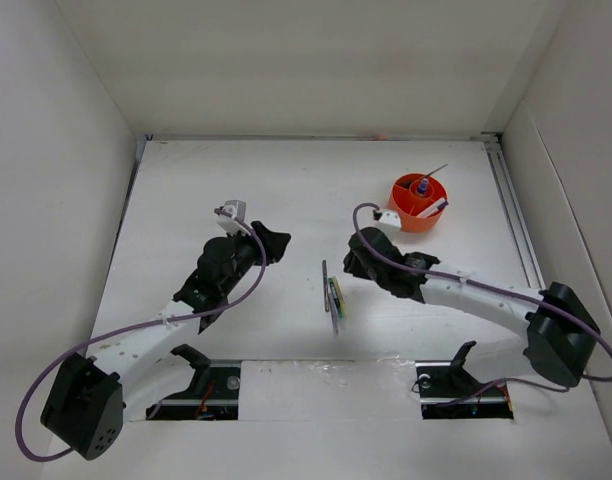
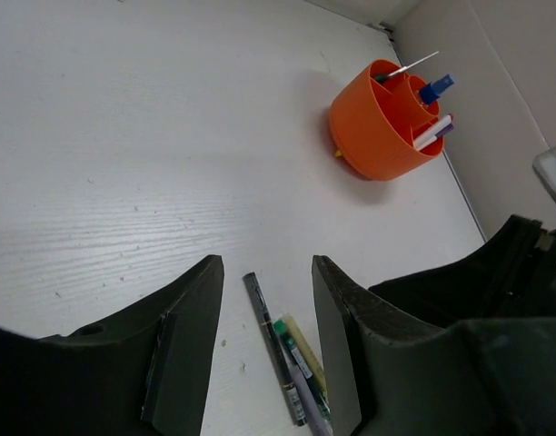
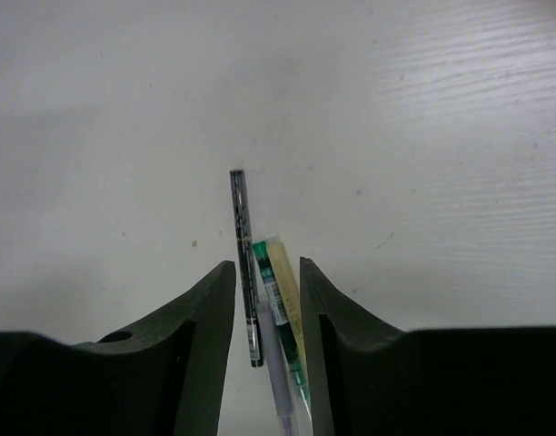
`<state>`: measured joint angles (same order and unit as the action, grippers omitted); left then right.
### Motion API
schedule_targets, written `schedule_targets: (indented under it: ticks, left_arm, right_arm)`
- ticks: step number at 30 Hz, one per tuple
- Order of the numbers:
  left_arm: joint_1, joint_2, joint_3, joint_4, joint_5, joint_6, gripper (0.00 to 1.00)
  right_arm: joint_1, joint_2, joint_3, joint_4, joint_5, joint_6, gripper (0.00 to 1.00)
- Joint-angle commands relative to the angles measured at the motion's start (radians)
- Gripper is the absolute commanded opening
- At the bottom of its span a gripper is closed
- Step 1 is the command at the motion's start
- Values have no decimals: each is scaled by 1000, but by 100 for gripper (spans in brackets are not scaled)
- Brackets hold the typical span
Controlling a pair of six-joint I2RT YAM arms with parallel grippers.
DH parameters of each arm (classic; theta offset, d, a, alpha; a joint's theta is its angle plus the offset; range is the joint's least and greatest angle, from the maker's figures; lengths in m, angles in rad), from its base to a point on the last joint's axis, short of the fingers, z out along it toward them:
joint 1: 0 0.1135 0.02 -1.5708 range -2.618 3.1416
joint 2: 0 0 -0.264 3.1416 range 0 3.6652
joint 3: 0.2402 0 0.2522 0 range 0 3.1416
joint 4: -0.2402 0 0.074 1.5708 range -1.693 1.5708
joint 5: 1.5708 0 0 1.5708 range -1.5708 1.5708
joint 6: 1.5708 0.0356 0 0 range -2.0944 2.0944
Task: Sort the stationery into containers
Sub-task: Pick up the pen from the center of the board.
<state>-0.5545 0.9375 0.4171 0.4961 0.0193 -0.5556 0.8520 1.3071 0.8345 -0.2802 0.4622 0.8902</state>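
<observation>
Because at least 3 pens (image 1: 334,298) lie out on the table (image 1: 236,180), both grippers lean in toward them. The pens sit in a tight little bunch, well apart from the orange holder (image 1: 418,203). There is a dark pen (image 3: 239,218), a green pen (image 3: 276,309) and a pale yellow pen (image 3: 283,265), side by side.

The right gripper (image 3: 265,268) hangs right over them. Its fingers are apart and hold nothing. The gap spans the bunch, so it looks lined up to pinch all the pens. The left gripper (image 2: 266,268) has its fingers wide apart and holds nothing too.

The holder already keeps a bottle (image 2: 437,88) with a blue cap, a white marker (image 2: 432,133) and a thin stick (image 2: 412,64). They lean on the walls inside, which keep them from falling over. Grabbing just 1 pen may be hard, since they lie so close.
</observation>
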Motion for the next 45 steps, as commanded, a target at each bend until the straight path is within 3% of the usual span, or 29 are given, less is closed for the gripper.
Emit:
schedule_targets:
  ticks: [1,11,17,26,31,32,35,40,45]
  left_arm:
    - [5,-25,0,32,37,23,41]
    - [5,-114,-20,13,71,13,42]
    - [5,-135,-20,2,82,13,43]
    - [15,-144,-20,4,91,13,43]
    - [15,-144,-20,4,102,13,43]
    - [15,-144,-20,4,102,13,43]
    - [15,-144,-20,4,102,13,43]
    - [15,-144,-29,13,102,3,43]
    - [15,-132,-29,22,102,3,43]
  right_arm:
    - [68,64,69,-31,-19,-23,41]
    - [113,293,212,-19,6,-45,40]
    - [113,483,363,-113,76,-54,36]
    - [113,570,400,-159,128,-14,29]
    - [113,604,400,-131,104,-25,19]
    - [113,618,400,-131,104,-25,11]
    - [104,618,400,-91,75,-25,0]
    - [70,514,434,-54,157,-34,0]
    - [-112,316,483,2,225,-54,0]
